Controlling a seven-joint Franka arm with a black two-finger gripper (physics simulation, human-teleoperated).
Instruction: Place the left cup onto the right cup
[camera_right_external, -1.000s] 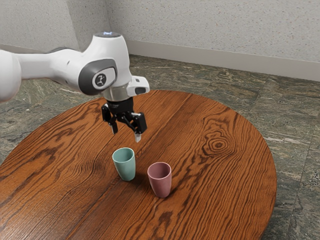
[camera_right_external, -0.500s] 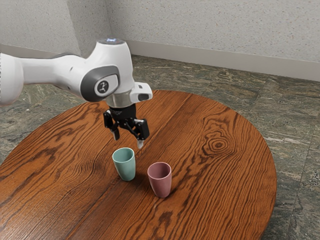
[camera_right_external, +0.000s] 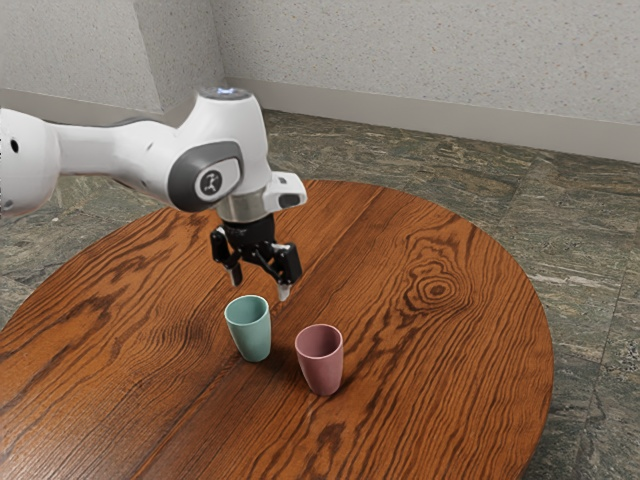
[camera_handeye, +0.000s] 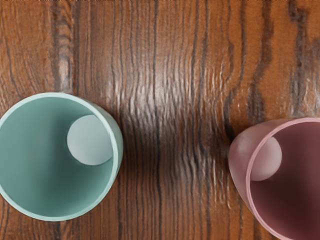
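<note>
Fingers (camera_right_external: 281, 275) hang spread above the green cup (camera_right_external: 248, 327), not touching; pink cup (camera_right_external: 320, 357) near it on the table (camera_right_external: 450, 330).

**Two upright cups from above**

Looking straight down into a teal cup (camera_handeye: 57, 157), upright on the wooden table (camera_handeye: 175, 75), mouth open, pale round floor visible inside. Near it, apart and not touching, a pink cup (camera_handeye: 282, 175), likewise upright and open-mouthed, partly cut off at the frame edge. Between the two, a bare strip of dark-grained wood, shadowed.
</note>
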